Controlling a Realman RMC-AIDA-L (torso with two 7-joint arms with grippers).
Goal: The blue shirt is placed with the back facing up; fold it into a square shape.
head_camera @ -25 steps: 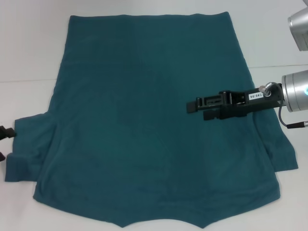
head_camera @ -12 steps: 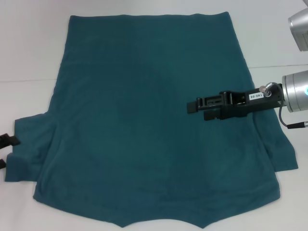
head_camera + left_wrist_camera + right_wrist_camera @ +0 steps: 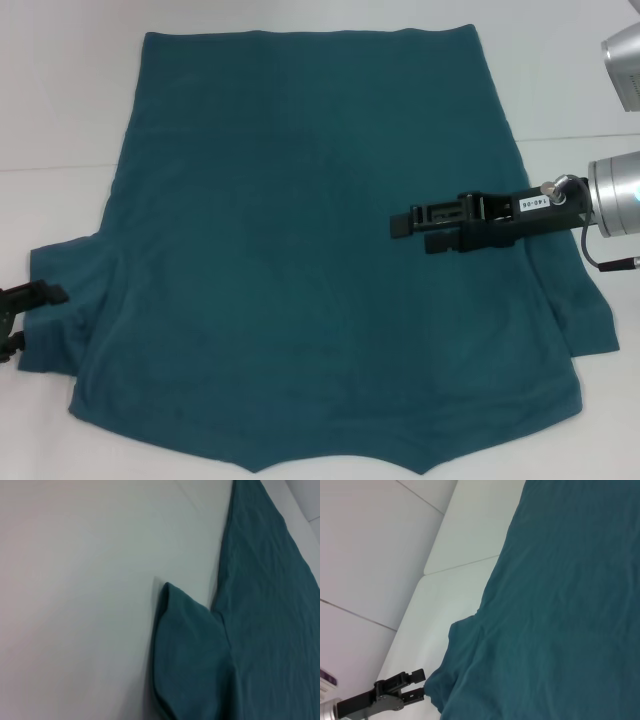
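The blue shirt [image 3: 300, 230] lies spread flat on the white table [image 3: 60, 120], plain side up, with its hem at the far end and its collar at the near edge. My left gripper [image 3: 35, 318] is open at the outer edge of the shirt's left sleeve [image 3: 70, 300], one finger lying over the cloth. The right wrist view shows that left gripper [image 3: 422, 686] with a gap between its fingers, right at the sleeve's edge. The left wrist view shows that sleeve [image 3: 190, 655] close up. My right gripper [image 3: 400, 225] hovers over the shirt's right middle, holding nothing.
White tabletop [image 3: 75, 605] surrounds the shirt on the left and at the far end. The shirt's right sleeve [image 3: 588, 315] lies flat near the right arm's silver wrist [image 3: 620, 195]. A seam in the table [image 3: 570, 137] runs across behind the right arm.
My left gripper has moved rightward onto the edge of the left sleeve. The right gripper has sunk very slightly. The shirt lies as before.
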